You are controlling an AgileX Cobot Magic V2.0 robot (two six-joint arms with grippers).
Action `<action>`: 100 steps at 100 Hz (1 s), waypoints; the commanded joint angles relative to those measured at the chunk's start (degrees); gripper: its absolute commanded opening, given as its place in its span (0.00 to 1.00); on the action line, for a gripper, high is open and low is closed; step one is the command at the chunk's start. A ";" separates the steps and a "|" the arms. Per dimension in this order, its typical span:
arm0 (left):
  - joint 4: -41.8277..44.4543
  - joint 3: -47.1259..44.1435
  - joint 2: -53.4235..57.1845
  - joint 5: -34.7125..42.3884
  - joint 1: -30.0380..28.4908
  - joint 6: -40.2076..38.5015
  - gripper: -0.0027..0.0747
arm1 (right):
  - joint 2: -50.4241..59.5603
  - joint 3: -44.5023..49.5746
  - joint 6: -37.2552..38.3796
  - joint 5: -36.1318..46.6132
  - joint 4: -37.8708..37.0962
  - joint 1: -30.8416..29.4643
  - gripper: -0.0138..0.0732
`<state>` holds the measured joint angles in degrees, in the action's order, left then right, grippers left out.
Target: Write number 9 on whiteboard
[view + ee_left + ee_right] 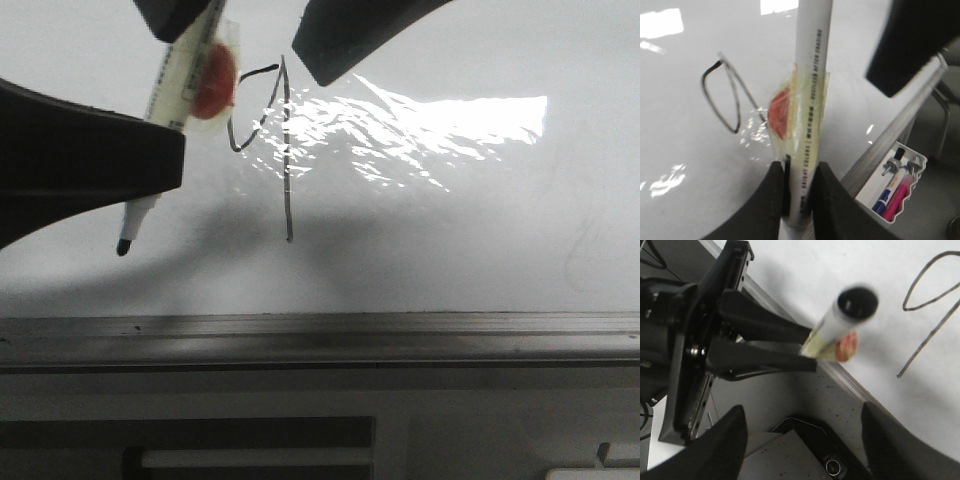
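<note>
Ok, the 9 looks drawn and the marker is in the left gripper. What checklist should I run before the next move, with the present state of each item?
1. Number 9 on the whiteboard, loop joined to stem: ok.
2. Marker clamped between the left gripper fingers: ok.
3. Marker tip off the board: cannot tell; the front view shows it away from the figure, but not whether it is lifted.
4. Right gripper open and holding nothing: ok.
5. Marker cap on: not ok, tip bare.
6. Pen tray beside the rail, where the marker could go: ok.
</note>
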<state>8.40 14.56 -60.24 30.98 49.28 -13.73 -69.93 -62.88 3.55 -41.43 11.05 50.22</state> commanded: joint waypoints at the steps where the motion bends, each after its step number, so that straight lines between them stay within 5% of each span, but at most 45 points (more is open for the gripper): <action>1: -8.40 1.68 0.86 2.13 0.35 -3.99 0.01 | 1.22 -1.54 -0.01 1.79 0.04 -0.07 0.65; 19: -25.11 1.68 0.76 -4.47 0.35 -3.97 0.01 | 1.22 -1.54 -0.01 -0.73 0.04 -0.07 0.64; 38: -29.74 1.68 0.60 -6.22 -0.99 -3.61 0.01 | 1.22 -1.46 -0.01 -0.74 0.04 -0.07 0.64; 90: -22.39 1.68 0.60 -6.35 -3.64 -3.61 0.01 | 1.22 -1.46 -0.01 -1.42 0.02 -0.07 0.64; 100: -22.39 1.68 0.60 -6.12 -3.64 -3.71 0.13 | 1.22 -1.46 -0.01 -1.89 0.02 -0.07 0.64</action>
<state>-14.09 14.79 -59.90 21.78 45.94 -16.75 -69.93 -62.67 3.55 -45.34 10.95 50.22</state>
